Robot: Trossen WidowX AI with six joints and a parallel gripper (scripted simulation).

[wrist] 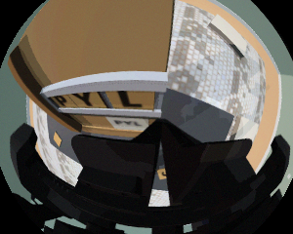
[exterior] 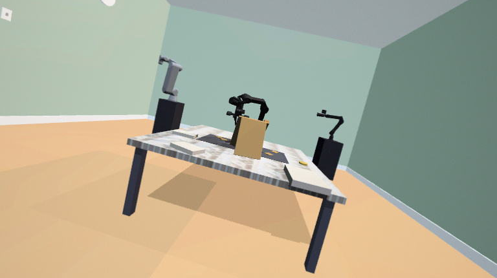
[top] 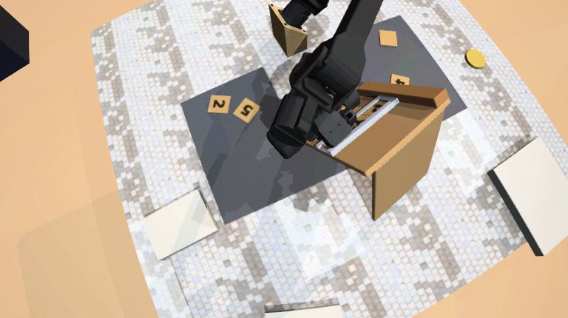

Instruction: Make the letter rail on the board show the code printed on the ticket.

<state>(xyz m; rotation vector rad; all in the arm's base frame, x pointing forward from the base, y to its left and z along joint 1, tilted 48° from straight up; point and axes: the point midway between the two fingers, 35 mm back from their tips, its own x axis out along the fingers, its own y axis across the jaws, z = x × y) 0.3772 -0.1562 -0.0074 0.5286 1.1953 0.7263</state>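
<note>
The wooden board point(top: 401, 143) point(exterior: 250, 138) point(wrist: 107, 19) stands tilted on the dark mat point(top: 251, 172). Its silver letter rail point(top: 368, 120) point(wrist: 107, 82) holds tiles reading P, Y, L point(wrist: 98, 100), with the ticket point(wrist: 127, 121) just below it. My gripper point(wrist: 161, 123) is shut on nothing, its fingertips pressed together at the rail's right end in the wrist view. In the top view the arm's wrist point(top: 310, 105) covers the rail's near end and hides the fingertips. Loose tiles 2 point(top: 219, 103) and 5 point(top: 246, 109) lie left of the board, tile 4 point(top: 399, 80) lies behind it.
A blank tile point(top: 388, 38) lies on the mat's far part. A yellow disc point(top: 475, 58) lies near the right edge. A wooden wedge point(top: 288, 34) stands under the arm's base. White slabs point(top: 180, 224) point(top: 532, 191) lie at the front left and the right.
</note>
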